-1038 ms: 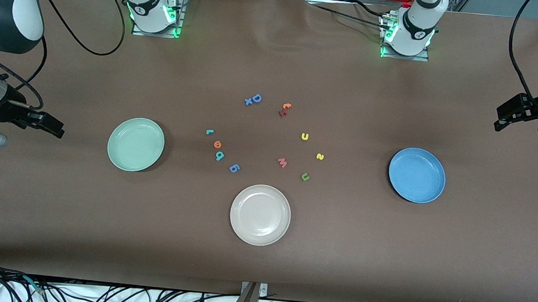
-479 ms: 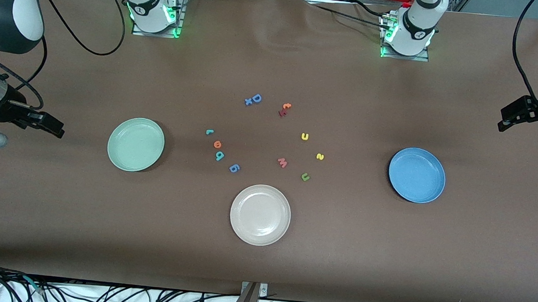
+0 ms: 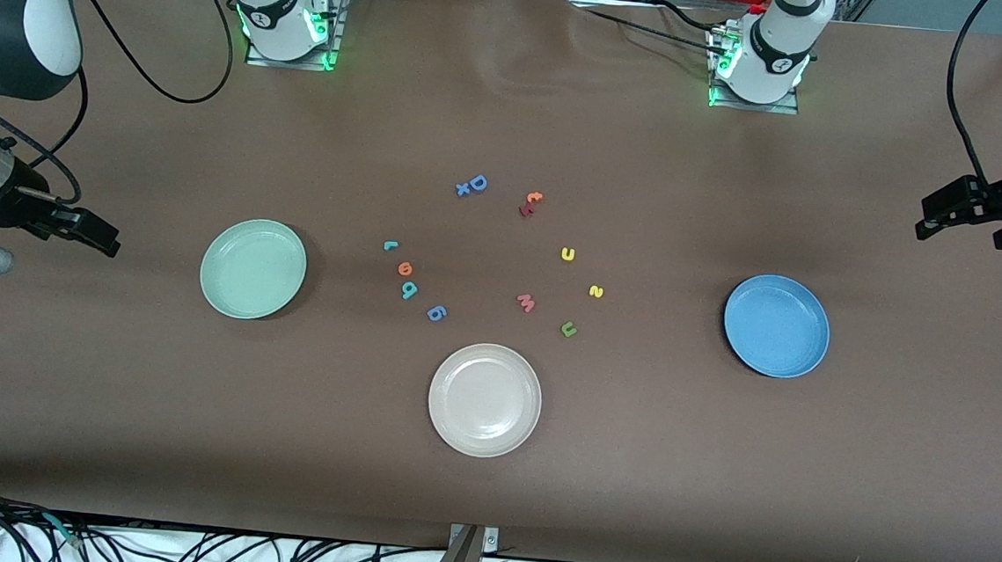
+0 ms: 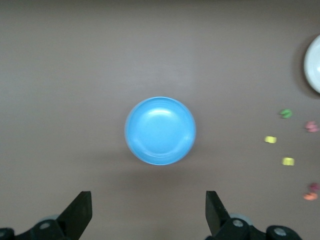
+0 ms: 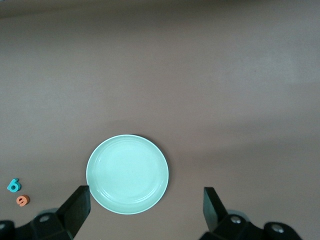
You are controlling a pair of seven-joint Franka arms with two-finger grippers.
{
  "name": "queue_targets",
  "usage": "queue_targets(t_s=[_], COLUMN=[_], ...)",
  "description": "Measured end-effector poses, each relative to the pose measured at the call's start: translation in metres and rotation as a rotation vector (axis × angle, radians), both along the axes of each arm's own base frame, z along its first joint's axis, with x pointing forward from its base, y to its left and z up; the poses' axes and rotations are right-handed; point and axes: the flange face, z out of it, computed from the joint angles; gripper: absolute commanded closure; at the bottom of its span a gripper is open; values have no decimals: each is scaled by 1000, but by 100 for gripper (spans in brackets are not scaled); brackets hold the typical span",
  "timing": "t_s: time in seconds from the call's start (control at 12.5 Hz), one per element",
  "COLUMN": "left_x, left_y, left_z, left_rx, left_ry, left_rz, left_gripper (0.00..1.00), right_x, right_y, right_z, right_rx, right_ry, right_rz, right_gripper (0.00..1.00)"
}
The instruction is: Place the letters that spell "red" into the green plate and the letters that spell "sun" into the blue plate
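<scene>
Letters spelling "red" (image 3: 404,268) and "sun" (image 3: 578,291) were found mid-desk, between green plate (image 3: 253,268) and blue plate (image 3: 776,326), none sorted. Left claw (image 3: 968,221) and right claw (image 3: 50,239) were held wide, empty; a first pickup was judged due.

Surface (image 3: 629,466): plain matte brown. Green plate (image 3: 253,268): pale mint, no pattern. Blue plate (image 3: 776,326): mid-blue, plain. Third plate (image 3: 485,400): cream-white, plain. Letters: r (image 3: 391,245) teal; e (image 3: 405,268) orange; d (image 3: 409,290) teal; s (image 3: 596,292) yellow; u (image 3: 568,253) yellow; n (image 3: 569,328) green. Others: 6-like letter (image 3: 436,313) blue; capital D (image 3: 477,182) blue; m (image 3: 526,302) pink; letter pair (image 3: 529,204) red and orange. Left pincer (image 3: 969,211) black; right pincer (image 3: 81,230) black. Arm bases (image 3: 283,14) white, green lights.
</scene>
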Motion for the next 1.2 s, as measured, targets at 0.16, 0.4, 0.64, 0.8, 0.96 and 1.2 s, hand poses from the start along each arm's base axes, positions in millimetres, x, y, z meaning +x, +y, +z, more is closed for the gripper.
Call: queue_targets(t_s=[0.16, 0.4, 0.64, 0.8, 0.96, 1.2], left_x=[1, 6, 6, 6, 6, 6], left_y=[1, -1, -1, -3, -3, -5], left_z=[-4, -13, -14, -14, -14, -14], left_rx=[-20, -21, -21, -13, -11, -11], left_ry=[9, 25, 26, 27, 27, 27], left_rz=[7, 3, 2, -2, -4, -8], left_gripper=[0, 0, 0, 0, 0, 0], right_x=[0, -1, -1, -1, 0, -1], right_y=[0, 0, 0, 0, 0, 0], right_z=[-1, -3, -4, -3, -3, -4], right_rx=[0, 0, 0, 0, 0, 0], right_ry=[1, 6, 5, 5, 4, 5], right_rz=[0, 0, 0, 0, 0, 0], right_gripper=[0, 0, 1, 0, 0, 0])
